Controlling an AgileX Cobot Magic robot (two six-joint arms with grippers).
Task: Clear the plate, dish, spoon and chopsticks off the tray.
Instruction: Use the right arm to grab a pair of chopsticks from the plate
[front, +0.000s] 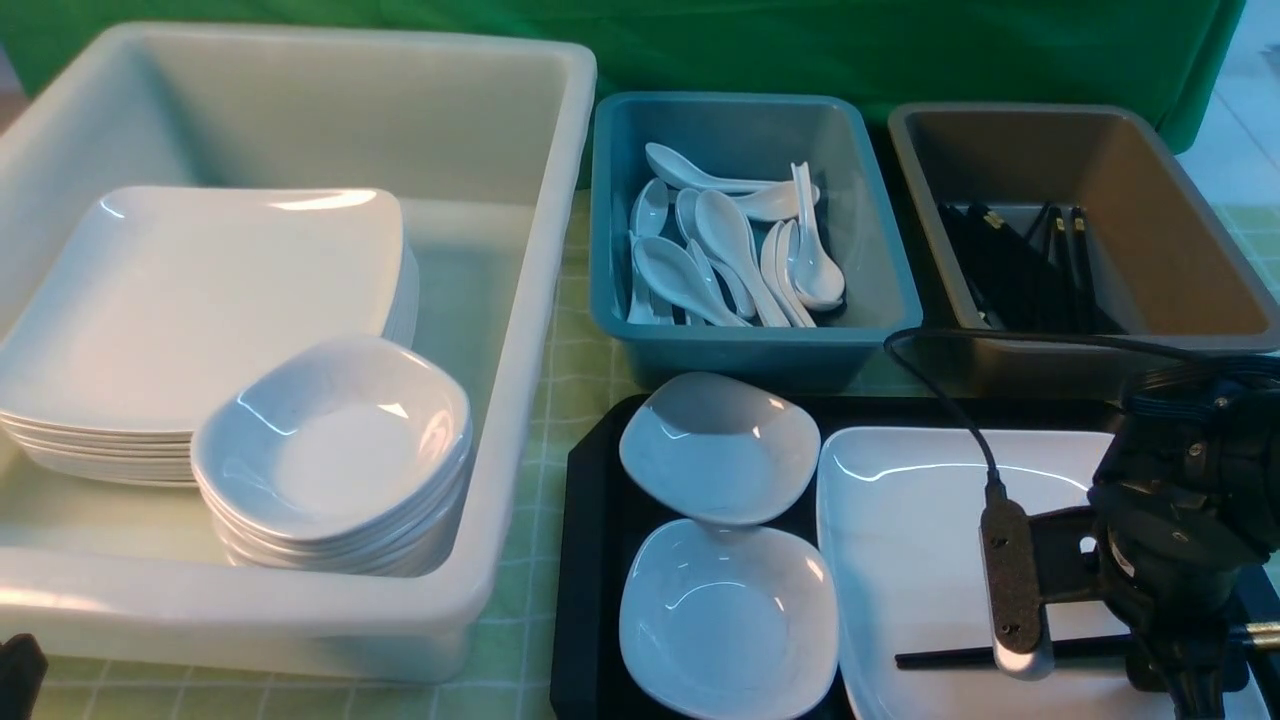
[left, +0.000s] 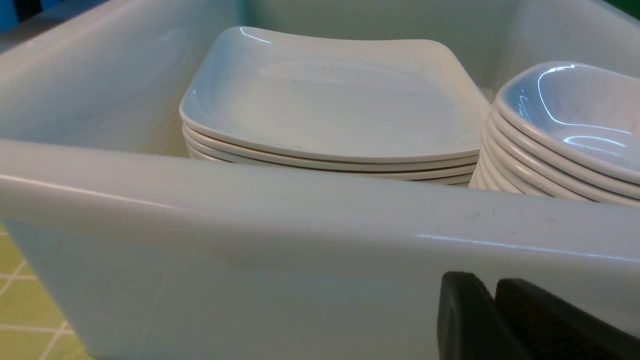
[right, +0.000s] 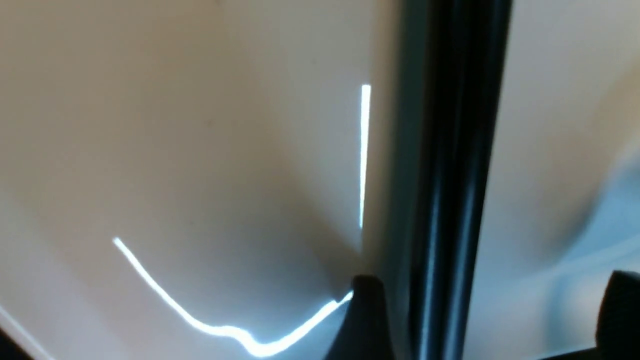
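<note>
Two jobs in one grab: the chopsticks (right: 455, 175) have to come up as a pair. They lie flat on the plate (front: 900, 560), along its near edge, roughly parallel to the near edge of the tray (front: 590, 560). The plate fills the tray's right side. Two small dishes (front: 728, 620) sit on the left side, the far one tipped onto the near one's rim. No spoon shows on the tray.

The right gripper (right: 492, 320) is low over the plate with its jaws wide apart, one finger on each side of the sticks. It holds nothing yet. The left gripper (left: 492, 290) is parked outside the near wall of the white tub (left: 250, 235), jaws nearly together and empty.

How I'd do the pick:
- Go down until the fingertips just reach the plate. The sticks are thin, and a high close will miss or catch only one.
- Keep the jaws square across the sticks so closing pushes them together rather than rolling one away.
- Glossy plate: expect sliding, so close slowly.
- I can't tell how far the grip is from the middle of the sticks. If it's off centre, expect droop, so lift straight up and check.
- Target is probably the grey bin (front: 1150, 290) at the far right, which already holds chopsticks. Line the sticks up with its long side before letting go.
</note>
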